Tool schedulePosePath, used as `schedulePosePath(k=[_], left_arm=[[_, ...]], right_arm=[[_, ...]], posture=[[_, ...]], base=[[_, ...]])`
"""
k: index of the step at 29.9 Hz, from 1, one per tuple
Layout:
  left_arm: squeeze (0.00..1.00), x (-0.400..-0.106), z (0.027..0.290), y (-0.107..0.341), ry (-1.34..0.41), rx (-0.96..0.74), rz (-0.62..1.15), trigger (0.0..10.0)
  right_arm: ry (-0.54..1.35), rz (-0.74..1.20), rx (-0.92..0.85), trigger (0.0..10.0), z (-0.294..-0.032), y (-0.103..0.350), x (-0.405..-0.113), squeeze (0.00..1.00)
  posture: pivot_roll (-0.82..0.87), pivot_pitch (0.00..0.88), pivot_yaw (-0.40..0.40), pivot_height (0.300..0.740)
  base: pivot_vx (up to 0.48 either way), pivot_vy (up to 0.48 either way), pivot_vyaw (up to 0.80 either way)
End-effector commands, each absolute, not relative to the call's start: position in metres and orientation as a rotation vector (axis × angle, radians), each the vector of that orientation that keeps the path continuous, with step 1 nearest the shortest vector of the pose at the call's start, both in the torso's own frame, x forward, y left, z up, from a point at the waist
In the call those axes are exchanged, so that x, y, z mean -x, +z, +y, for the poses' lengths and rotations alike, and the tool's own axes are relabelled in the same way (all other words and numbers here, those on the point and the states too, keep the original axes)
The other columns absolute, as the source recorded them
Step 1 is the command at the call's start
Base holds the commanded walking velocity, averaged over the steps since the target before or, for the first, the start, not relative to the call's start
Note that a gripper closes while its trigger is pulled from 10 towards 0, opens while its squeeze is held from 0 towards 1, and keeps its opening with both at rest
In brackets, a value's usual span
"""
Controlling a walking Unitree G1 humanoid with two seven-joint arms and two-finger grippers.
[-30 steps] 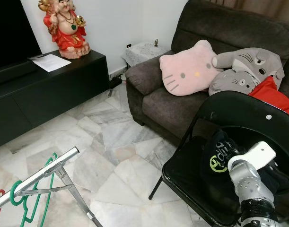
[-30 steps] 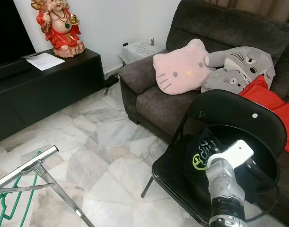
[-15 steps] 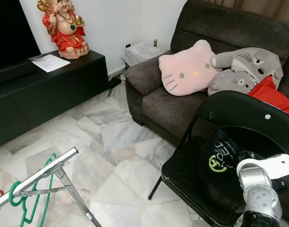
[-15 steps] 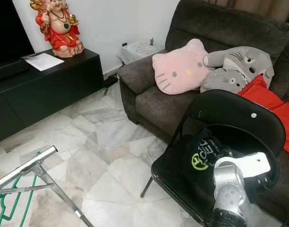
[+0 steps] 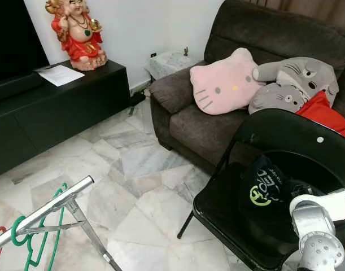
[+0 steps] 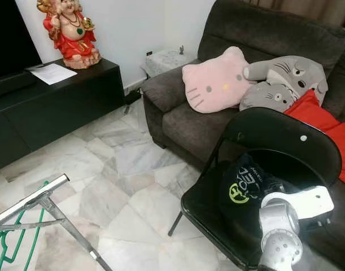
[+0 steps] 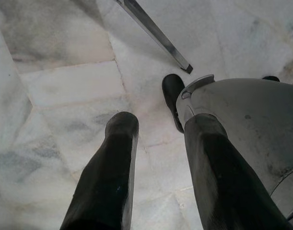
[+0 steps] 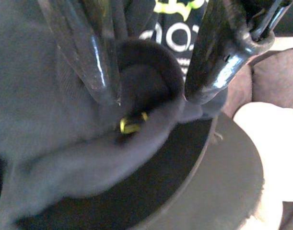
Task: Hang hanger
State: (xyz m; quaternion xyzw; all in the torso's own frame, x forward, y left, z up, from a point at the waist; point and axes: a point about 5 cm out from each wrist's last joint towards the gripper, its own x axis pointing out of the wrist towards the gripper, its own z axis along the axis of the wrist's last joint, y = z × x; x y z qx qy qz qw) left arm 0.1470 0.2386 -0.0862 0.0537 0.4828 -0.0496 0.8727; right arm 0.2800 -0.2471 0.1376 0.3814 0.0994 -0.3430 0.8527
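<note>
Two arms, one at work: we are reaching our right gripper [image 8: 151, 96] into the dark shirt [image 5: 268, 189] on the black folding chair [image 5: 285, 138].

Head views: our right forearm [image 5: 319, 237] is sitting further right than a second ago, its white bracket now level; the green hanger [image 5: 39, 240] is hanging on the silver rack rail [image 5: 48, 209], a red one beside it; the shirt's yellow-green print is too small for us to read. Left wrist view: our left gripper [image 7: 158, 158] is hanging idle over marble tiles, fingers parted, holding nothing. Right wrist view: glossy black fingers [image 8: 96, 62] are spread either side of a soft fabric fold, a small yellow tag between them.
</note>
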Motion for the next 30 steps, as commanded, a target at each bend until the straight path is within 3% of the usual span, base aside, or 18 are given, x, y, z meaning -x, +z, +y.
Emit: schedulePosePath(k=[1,8,13,14,19,30], left_arm=[[0.0,-0.139,0.239,-0.09,-0.106,-0.12,1.049,10.0],[0.0,-0.14,0.239,-0.089,-0.109,-0.12,1.047,10.0],[0.0,-0.14,0.239,-0.089,-0.109,-0.12,1.047,10.0],[0.0,-0.141,0.239,-0.089,-0.109,-0.121,1.047,10.0],[0.0,-0.141,0.239,-0.089,-0.112,-0.122,1.047,10.0],[0.0,-0.142,0.239,-0.088,-0.112,-0.12,1.045,10.0]], right_arm=[[-0.717,0.166,-0.708,10.0,-0.249,0.148,-0.275,0.0],[-0.699,0.123,-0.496,10.0,-0.262,0.151,-0.265,0.0],[-0.715,0.12,-0.245,10.0,-0.278,0.152,-0.253,0.0],[-0.71,0.121,0.014,10.0,-0.295,0.154,-0.243,0.0],[-0.662,0.214,0.331,10.0,-0.303,0.139,-0.234,0.0],[-0.603,0.314,0.667,10.0,-0.312,0.112,-0.228,0.0]], posture=[[-0.03,0.042,-0.013,0.74],[-0.04,0.044,-0.013,0.74],[-0.04,0.047,-0.013,0.74],[-0.05,0.05,-0.011,0.74],[-0.06,0.05,-0.009,0.74],[-0.05,0.049,-0.007,0.74]], base=[[0.0,0.0,0.0],[0.0,0.0,0.0],[0.0,0.0,0.0],[0.0,0.0,0.0],[0.0,0.0,0.0],[0.0,0.0,0.0]])
